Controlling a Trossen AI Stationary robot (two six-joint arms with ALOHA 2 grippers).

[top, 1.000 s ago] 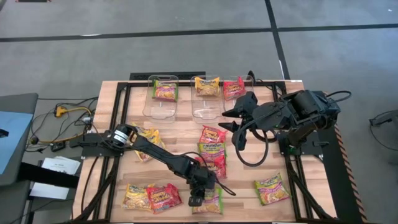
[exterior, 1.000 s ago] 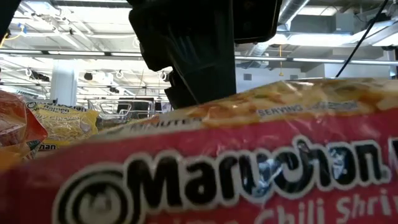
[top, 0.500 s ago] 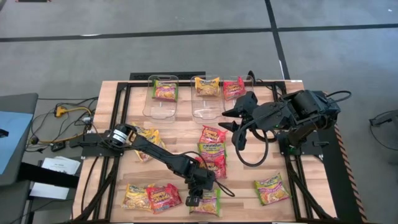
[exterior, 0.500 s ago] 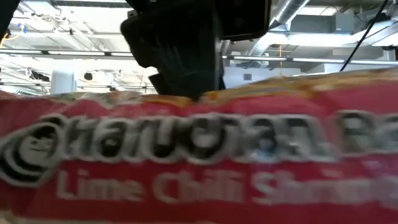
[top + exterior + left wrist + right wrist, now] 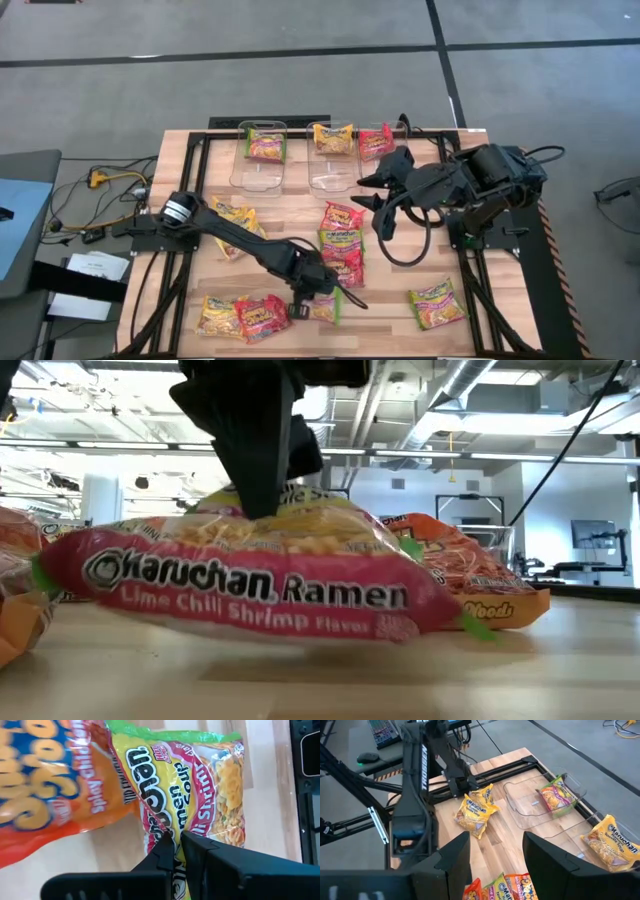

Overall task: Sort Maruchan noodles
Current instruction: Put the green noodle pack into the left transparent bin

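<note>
The left hand [image 5: 303, 308] is clamped on the edge of a green-edged Lime Chili Shrimp packet [image 5: 250, 575] at the worktop's [image 5: 390, 310] near edge, lifting the whole packet slightly. An orange packet [image 5: 45, 785] lies just beside it. The right hand [image 5: 368, 190] hangs with fingers spread near the clear bins [image 5: 335, 172], holding nothing.

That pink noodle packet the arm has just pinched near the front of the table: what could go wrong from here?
The left gripper pinches only a thin fold of the Lime Chili Shrimp packet, so the glossy wrapper might slip free or tear. The packet hangs tilted, one end low over the table, and could drag. An orange packet lies right beside it and may get nudged.
</note>
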